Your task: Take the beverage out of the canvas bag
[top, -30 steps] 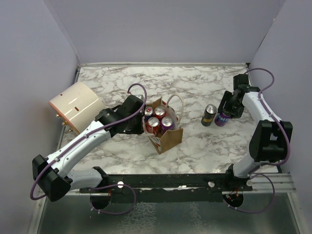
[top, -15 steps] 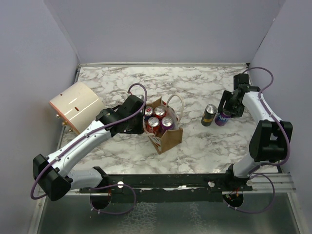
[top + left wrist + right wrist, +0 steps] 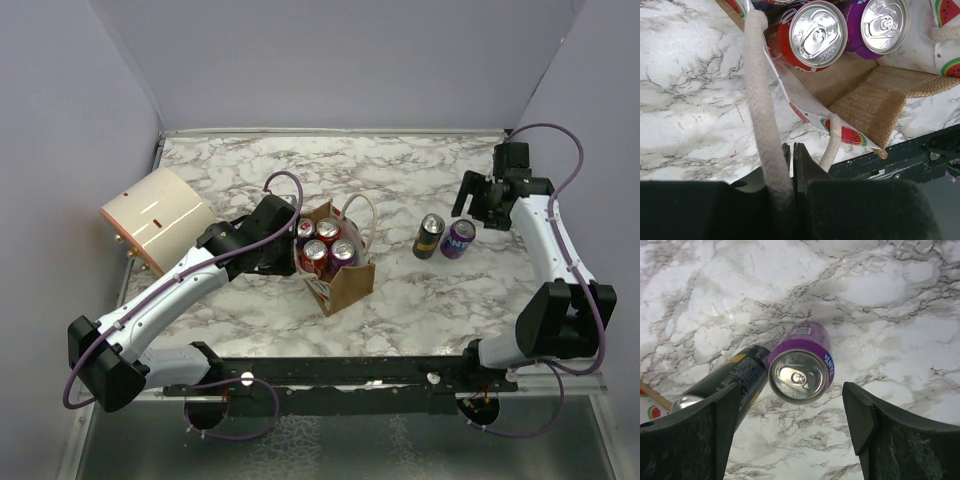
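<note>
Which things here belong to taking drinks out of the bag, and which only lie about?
Job: canvas bag, its rope handle in shut left gripper; four cans inside; purple can and black can outside; open right gripper.
Lying about: cream cylinder.

Bag [image 3: 345,282]: brown weave with a red, green and white watermelon print; rope handle [image 3: 762,125] off-white. Inside, a red can [image 3: 817,32] and a neighbouring can [image 3: 885,20], purple, both silver-topped. At the bag's three o'clock, a purple can [image 3: 459,238] and a black can [image 3: 430,236] with yellow marking. Table [image 3: 420,170]: white marble, grey veins. At nine o'clock, a cream drum [image 3: 155,215].
</note>
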You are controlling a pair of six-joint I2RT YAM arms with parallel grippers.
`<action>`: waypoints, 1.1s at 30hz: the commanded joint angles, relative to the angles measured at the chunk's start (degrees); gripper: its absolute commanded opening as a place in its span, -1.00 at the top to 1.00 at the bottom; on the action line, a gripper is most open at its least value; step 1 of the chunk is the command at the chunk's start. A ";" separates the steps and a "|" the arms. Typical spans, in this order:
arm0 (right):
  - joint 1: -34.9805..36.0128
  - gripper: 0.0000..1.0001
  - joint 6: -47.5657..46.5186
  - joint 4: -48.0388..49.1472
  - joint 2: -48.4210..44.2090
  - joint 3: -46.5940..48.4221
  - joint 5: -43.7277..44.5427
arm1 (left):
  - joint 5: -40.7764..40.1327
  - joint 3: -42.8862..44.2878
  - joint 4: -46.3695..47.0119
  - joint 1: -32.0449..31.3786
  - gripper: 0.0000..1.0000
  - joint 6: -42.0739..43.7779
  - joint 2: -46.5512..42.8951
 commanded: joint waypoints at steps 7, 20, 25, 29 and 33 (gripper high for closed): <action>0.97 -0.63 -4.18 -2.84 -12.56 4.33 -10.59 | 1.68 0.81 -0.47 0.23 0.78 1.37 -1.17; 18.17 -0.59 -12.77 -2.17 -16.51 8.48 -27.89 | 2.00 -1.34 1.14 0.24 0.78 0.91 -2.01; 36.28 -0.59 -14.18 -2.70 -14.31 9.17 -21.85 | 1.94 -2.21 1.53 0.19 0.78 0.47 -2.69; 47.76 -0.53 -11.60 -1.94 -10.27 10.96 -14.92 | 1.96 -2.48 1.62 0.23 0.78 0.04 -2.98; 53.60 -0.46 -9.69 -2.67 -3.41 13.89 -7.70 | 1.77 -2.46 1.55 0.23 0.78 -0.27 -3.09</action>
